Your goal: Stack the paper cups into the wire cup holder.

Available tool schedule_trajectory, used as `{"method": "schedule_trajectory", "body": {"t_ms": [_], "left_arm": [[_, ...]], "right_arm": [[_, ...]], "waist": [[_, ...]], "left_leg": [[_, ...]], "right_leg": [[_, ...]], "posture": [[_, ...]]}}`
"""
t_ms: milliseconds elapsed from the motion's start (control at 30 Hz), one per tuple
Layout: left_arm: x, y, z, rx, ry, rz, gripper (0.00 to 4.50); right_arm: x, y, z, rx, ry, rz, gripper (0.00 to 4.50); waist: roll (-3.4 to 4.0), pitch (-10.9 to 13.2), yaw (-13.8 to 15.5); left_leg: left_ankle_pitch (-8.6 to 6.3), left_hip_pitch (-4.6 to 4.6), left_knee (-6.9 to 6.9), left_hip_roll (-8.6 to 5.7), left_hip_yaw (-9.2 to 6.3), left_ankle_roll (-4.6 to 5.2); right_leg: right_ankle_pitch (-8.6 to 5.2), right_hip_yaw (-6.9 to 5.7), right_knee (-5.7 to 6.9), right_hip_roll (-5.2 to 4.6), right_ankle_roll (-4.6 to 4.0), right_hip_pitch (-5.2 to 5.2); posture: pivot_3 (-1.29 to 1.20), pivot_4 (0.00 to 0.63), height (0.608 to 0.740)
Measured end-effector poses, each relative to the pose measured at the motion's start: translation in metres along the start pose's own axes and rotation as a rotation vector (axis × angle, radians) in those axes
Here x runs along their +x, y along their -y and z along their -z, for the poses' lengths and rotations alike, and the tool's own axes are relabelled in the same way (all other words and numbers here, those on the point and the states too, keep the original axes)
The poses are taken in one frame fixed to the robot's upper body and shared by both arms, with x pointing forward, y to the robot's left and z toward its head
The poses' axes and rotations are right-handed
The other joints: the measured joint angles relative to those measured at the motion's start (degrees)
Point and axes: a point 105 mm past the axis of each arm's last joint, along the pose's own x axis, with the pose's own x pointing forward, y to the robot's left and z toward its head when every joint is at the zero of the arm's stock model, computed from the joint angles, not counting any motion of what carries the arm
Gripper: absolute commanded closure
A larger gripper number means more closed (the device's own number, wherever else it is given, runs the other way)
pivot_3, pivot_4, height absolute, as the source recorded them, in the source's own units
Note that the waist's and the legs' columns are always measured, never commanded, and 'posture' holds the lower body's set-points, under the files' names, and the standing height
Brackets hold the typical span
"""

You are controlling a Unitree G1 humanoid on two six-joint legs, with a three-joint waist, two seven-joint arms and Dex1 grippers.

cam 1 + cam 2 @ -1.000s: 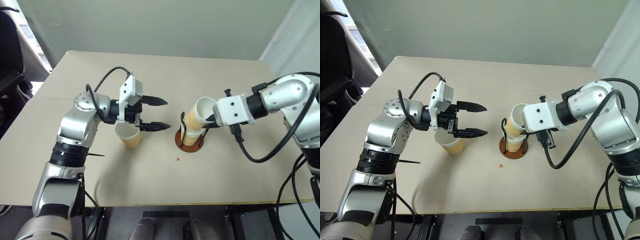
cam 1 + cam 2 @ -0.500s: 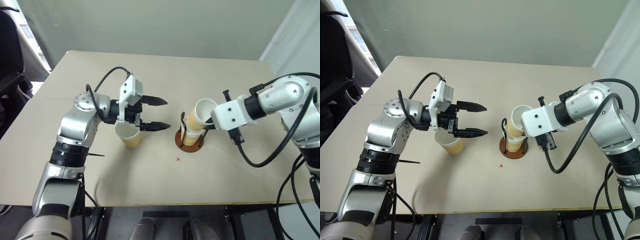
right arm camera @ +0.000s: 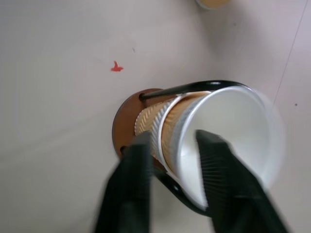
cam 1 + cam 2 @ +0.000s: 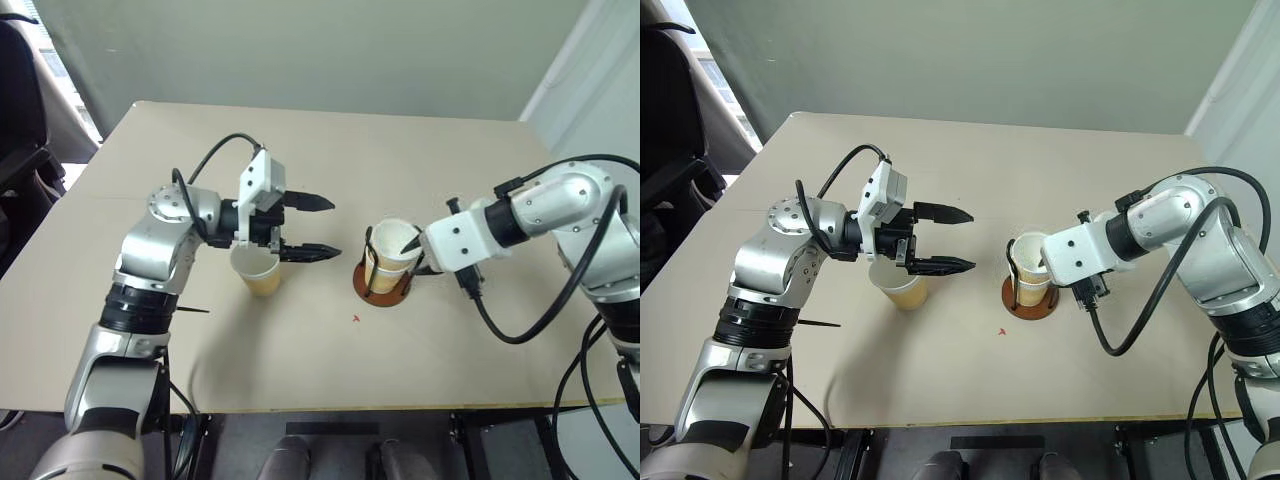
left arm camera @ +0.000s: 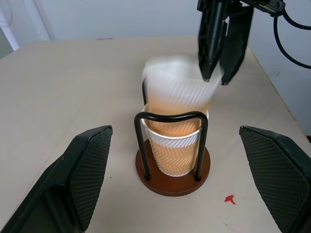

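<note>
The wire cup holder [image 4: 383,291], a reddish-brown disc with black wire loops [image 5: 170,115], stands mid-table with one paper cup [image 5: 173,150] seated in it. A second cup [image 4: 392,240] sits upright in the first and looks blurred in both wrist views. My right gripper [image 4: 415,256] is at that cup's rim, one finger [image 3: 221,179] inside and the other outside, standing apart from the wall. A third cup [image 4: 262,273] stands on the table to the left. Just above it my left gripper [image 4: 336,228] hovers open and empty, pointing at the holder.
A small red mark [image 4: 356,319] is on the tan table [image 4: 300,360] in front of the holder. A dark chair [image 4: 20,130] stands off the table's left edge. Black cables hang from my right arm [image 4: 500,320].
My right gripper lowered the tilted cup into the holder, where it now stands upright in the lower cup, and its fingers have parted. The left arm has not moved.
</note>
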Motion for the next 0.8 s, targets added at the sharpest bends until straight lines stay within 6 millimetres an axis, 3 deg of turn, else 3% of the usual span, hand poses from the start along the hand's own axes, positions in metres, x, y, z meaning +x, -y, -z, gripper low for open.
{"method": "schedule_trajectory", "body": {"t_ms": [200,467,667,800], "left_arm": [[0.000,0.000,0.000,-0.001,0.000,0.000,0.00],[-0.003,-0.005,0.000,-0.004,-0.005,-0.041,0.00],[-0.018,-0.009,-0.001,0.012,-0.046,-0.096,0.00],[-0.033,-0.011,-0.001,0.029,-0.087,-0.132,0.00]], "right_arm": [[0.003,0.009,-0.012,0.090,0.103,0.035,2.14],[-0.016,0.028,-0.041,0.310,0.354,0.150,2.14],[-0.030,0.046,-0.048,0.441,0.494,0.302,2.14],[-0.036,0.044,-0.047,0.500,0.547,0.328,2.14]], "waist": [[0.00,0.00,-0.01],[0.00,0.00,0.03],[0.00,0.00,-0.14],[0.00,0.00,-0.12]], "left_leg": [[0.01,0.00,0.00,0.00,0.01,-0.01],[0.02,-0.02,-0.02,-0.02,-0.08,-0.04],[0.06,0.00,-0.06,-0.02,-0.13,-0.11],[0.06,-0.02,-0.08,-0.02,-0.20,-0.11]], "right_leg": [[0.00,0.00,-0.01,0.01,0.00,-0.01],[0.00,-0.05,-0.06,0.02,-0.01,0.00],[0.00,-0.05,-0.04,0.04,-0.02,-0.03],[-0.01,-0.09,-0.09,0.05,-0.03,-0.02]], "posture": [[0.00,0.150,0.740],[0.00,0.150,0.740],[0.00,0.150,0.740],[0.00,0.150,0.740]]}}
